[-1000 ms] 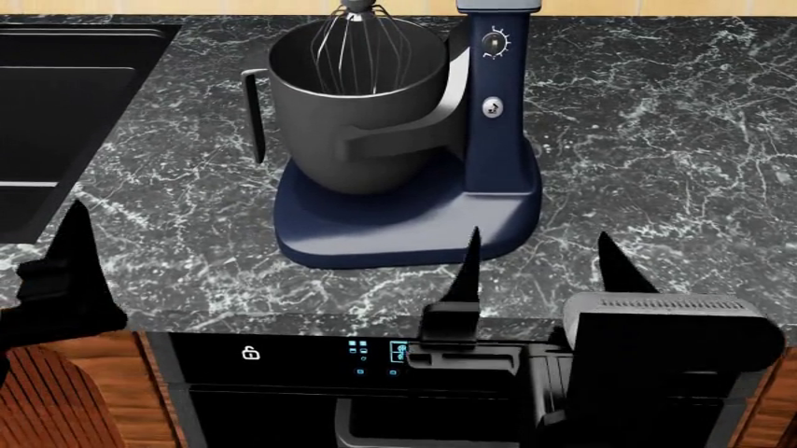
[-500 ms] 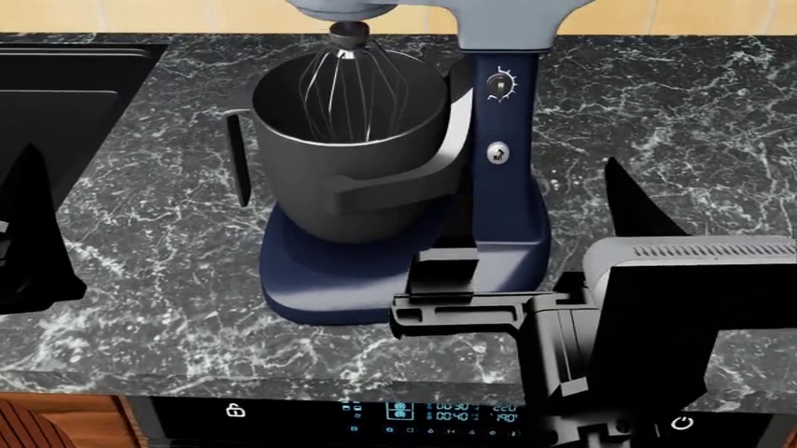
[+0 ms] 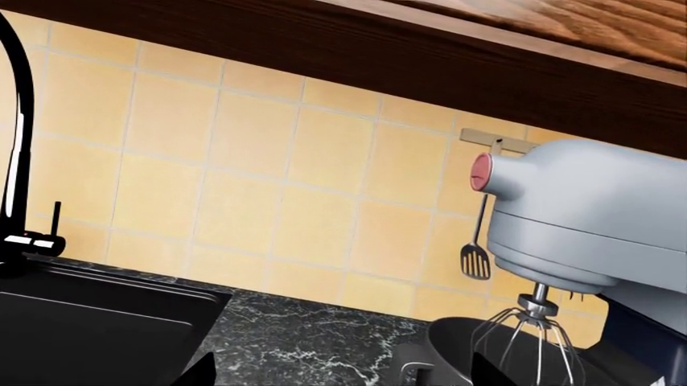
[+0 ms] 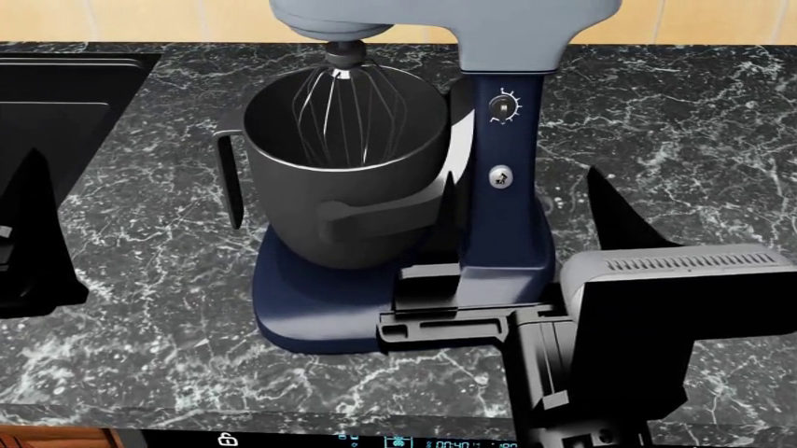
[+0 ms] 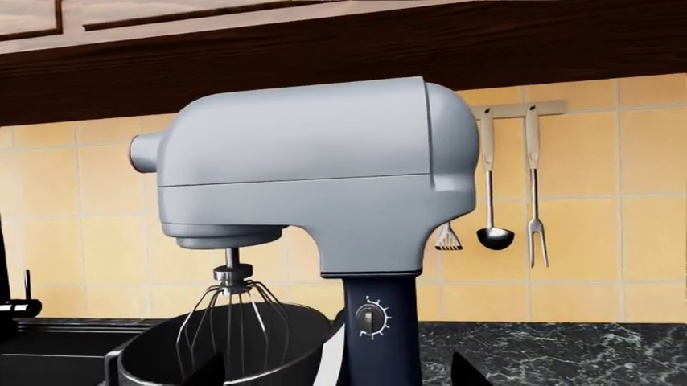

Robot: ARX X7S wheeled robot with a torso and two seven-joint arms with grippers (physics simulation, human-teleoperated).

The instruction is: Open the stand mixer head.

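Head view shows the stand mixer head (image 4: pixel 445 23) down over the bowl (image 4: pixel 342 177) on the bench (image 4: pixel 673 121). Right gripper (image 4: pixel 521 207) fingers spread wide, holding nothing; left gripper (image 4: pixel 32 233) fingers spread wide too. Risk: lifting could shove the column (image 4: pixel 505 187), sliding the mixer.

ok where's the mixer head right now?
The stand mixer head sits down atop the navy column, whisk hanging into the dark bowl, at the head view's top centre.

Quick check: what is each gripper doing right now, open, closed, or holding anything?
Left gripper: open, two dark fingertips show, spread wide apart.
Right gripper: open, fingers spread wide, holding nothing, short of the stand mixer head.
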